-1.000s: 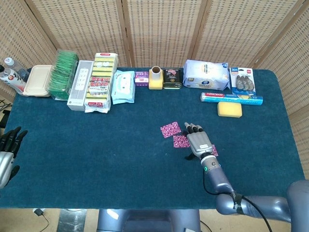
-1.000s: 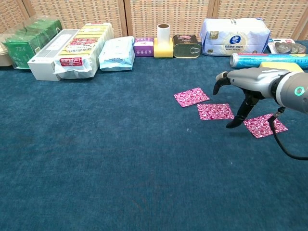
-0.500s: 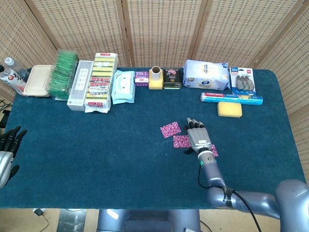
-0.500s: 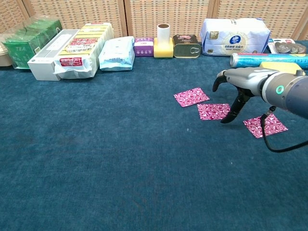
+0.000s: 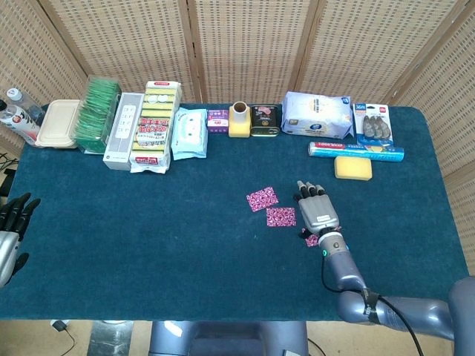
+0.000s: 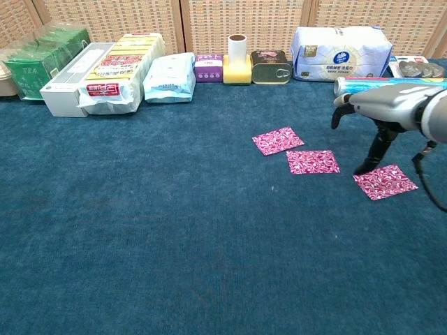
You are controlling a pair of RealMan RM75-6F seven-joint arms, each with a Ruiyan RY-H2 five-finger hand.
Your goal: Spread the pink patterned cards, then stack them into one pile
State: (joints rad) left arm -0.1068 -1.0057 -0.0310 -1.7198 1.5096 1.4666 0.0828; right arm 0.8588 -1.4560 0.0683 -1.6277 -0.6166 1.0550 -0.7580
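Three pink patterned cards [image 6: 313, 162] lie spread flat in a row on the blue counter [image 6: 140, 230]. The right hand [image 6: 380, 115] hovers above the rightmost card, fingers apart and pointing down, holding nothing. The left hand [image 5: 13, 222] rests open, well apart, off the counter's far-left edge.

a dark blue carpeted tabletop [image 6: 140, 230] carries three pink patterned cards [image 6: 313, 161] spread in a slanting row right of centre. along its far edge lie green tea boxes [image 6: 42, 61], a tissue pack [image 6: 341, 43], a tin [image 6: 271, 67] and a yellow sponge [image 5: 352, 167].
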